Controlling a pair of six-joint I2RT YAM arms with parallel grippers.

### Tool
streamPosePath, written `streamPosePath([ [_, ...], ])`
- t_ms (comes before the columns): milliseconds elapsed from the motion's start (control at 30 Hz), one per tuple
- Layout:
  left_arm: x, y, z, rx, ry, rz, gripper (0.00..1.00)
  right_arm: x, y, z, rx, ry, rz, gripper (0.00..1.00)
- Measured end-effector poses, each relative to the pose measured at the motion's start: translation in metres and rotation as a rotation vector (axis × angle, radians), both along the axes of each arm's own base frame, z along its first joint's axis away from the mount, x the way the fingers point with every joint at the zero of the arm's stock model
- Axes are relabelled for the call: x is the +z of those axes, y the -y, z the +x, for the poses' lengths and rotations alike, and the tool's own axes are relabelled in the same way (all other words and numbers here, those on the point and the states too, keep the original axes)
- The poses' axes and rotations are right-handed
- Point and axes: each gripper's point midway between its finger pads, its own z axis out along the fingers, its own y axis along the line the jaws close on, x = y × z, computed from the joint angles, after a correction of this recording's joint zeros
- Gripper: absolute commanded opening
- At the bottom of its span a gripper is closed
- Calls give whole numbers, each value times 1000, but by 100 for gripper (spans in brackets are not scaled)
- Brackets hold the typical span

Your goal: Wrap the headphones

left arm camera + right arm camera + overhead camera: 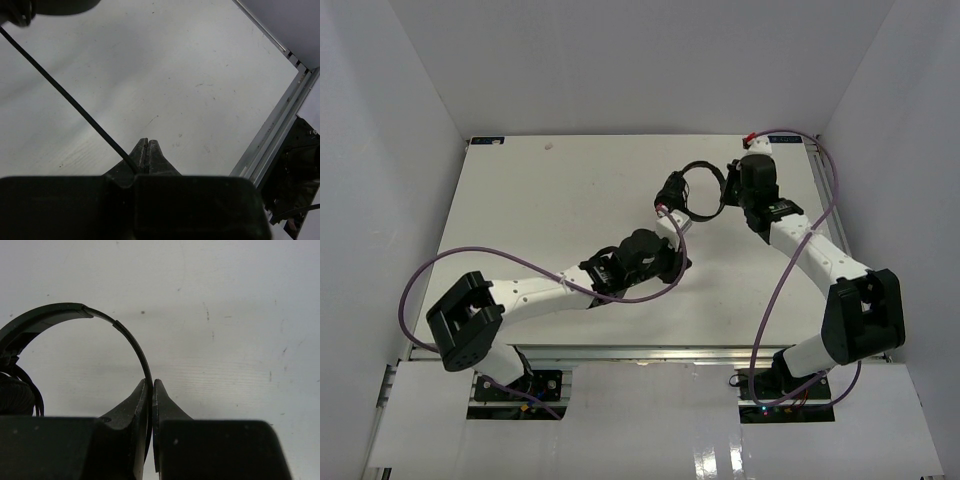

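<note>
Scuffed white table (520,210) inside white walls (620,60), metal rail (272,134) along its edge

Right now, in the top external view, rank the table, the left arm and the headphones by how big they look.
1. table
2. left arm
3. headphones
The arm sits above the table, nearer the camera, so it looks somewhat enlarged, but the order still holds.

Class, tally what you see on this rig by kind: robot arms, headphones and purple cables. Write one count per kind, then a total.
Robot arms: 2
Headphones: 1
Purple cables: 2
Total: 5
</note>
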Motion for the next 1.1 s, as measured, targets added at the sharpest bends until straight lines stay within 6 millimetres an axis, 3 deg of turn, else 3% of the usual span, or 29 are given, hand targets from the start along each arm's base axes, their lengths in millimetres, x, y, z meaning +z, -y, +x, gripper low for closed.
streamPosePath([
  [167,-2,13,-3,-15,-90,-6,4,-26,-1,-6,21,43,-126,8],
  [367,-38,16,-5,-30,-281,-45,5,-60,-2,-22,62,19,-197,8],
  [500,-49,9,1,-12,-381,-121,9,-78,0,-28,73,-8,-214,8],
  [800,-30,13,32,5,-508,-340,35,-109,-5,-42,128,-81,-207,8],
  [1100,-16,27,52,-30,-598,-437,48,-122,-13,-49,168,-118,-173,8],
])
